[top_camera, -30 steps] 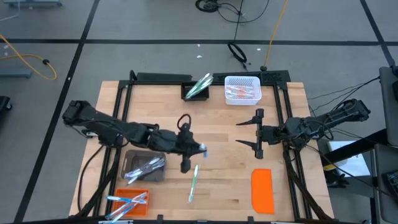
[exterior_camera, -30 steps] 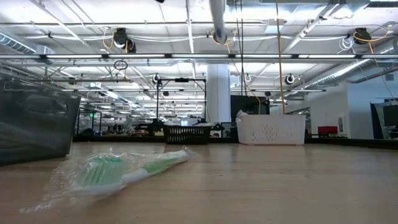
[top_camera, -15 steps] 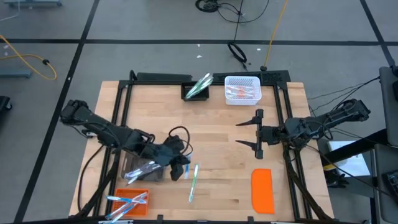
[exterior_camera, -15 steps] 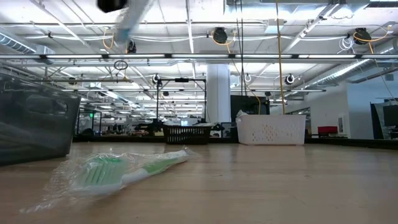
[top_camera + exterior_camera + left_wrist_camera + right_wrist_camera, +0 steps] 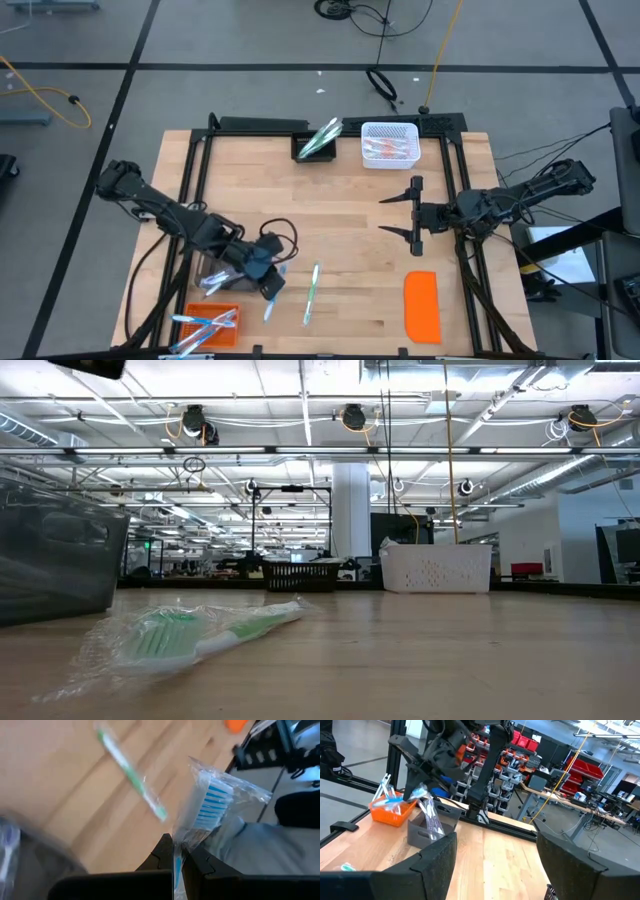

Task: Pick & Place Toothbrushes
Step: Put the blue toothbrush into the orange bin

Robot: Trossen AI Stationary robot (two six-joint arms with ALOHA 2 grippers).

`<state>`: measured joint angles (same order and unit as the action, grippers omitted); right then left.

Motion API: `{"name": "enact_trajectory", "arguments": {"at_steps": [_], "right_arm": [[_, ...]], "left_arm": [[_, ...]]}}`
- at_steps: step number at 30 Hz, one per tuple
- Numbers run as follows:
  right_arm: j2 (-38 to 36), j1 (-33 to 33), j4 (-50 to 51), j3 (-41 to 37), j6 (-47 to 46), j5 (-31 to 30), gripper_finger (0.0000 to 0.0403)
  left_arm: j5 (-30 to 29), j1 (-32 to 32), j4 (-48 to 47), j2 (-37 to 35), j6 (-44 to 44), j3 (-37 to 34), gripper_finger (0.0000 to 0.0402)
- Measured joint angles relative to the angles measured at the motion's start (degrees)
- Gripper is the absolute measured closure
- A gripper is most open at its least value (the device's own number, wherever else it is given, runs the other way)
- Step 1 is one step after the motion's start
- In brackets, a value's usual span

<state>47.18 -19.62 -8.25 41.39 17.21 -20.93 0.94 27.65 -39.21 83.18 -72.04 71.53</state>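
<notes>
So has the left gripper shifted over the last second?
Yes. The left gripper, shut on a blue toothbrush, has swung from beside the green toothbrush toward the orange bin.

Green-and-white toothbrush [image 5: 311, 292], blue-bristled wrapped toothbrush [image 5: 212, 802], orange lid [image 5: 421, 306], white basket [image 5: 389, 144], pale wooden table [image 5: 350, 210]

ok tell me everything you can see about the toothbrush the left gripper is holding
The blue toothbrush is sealed in a clear, crinkled plastic wrapper, with blue and white bristles showing through it. The left gripper is shut on the wrapped handle, partway along, so the head sticks out past the fingertips. In the high view it hangs over the table's near left part, beside the grey bin, apart from the green toothbrush lying on the wood.
</notes>
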Motion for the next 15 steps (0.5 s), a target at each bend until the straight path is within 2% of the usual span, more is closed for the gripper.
{"name": "enact_trajectory", "arguments": {"at_steps": [4,9,15], "right_arm": [[0.0,0.0,0.0,0.0,0.0,0.0,0.0136],[0.0,0.0,0.0,0.0,0.0,0.0,0.0136],[0.0,0.0,0.0,0.0,0.0,0.0,0.0136]], "left_arm": [[4.9,0.9,-6.1,0.0,-5.4,0.0,0.0399],[10.5,2.1,-16.7,0.0,-16.1,0.0,0.0399],[14.5,4.7,-21.3,0.0,-23.5,0.0,0.04]]}}
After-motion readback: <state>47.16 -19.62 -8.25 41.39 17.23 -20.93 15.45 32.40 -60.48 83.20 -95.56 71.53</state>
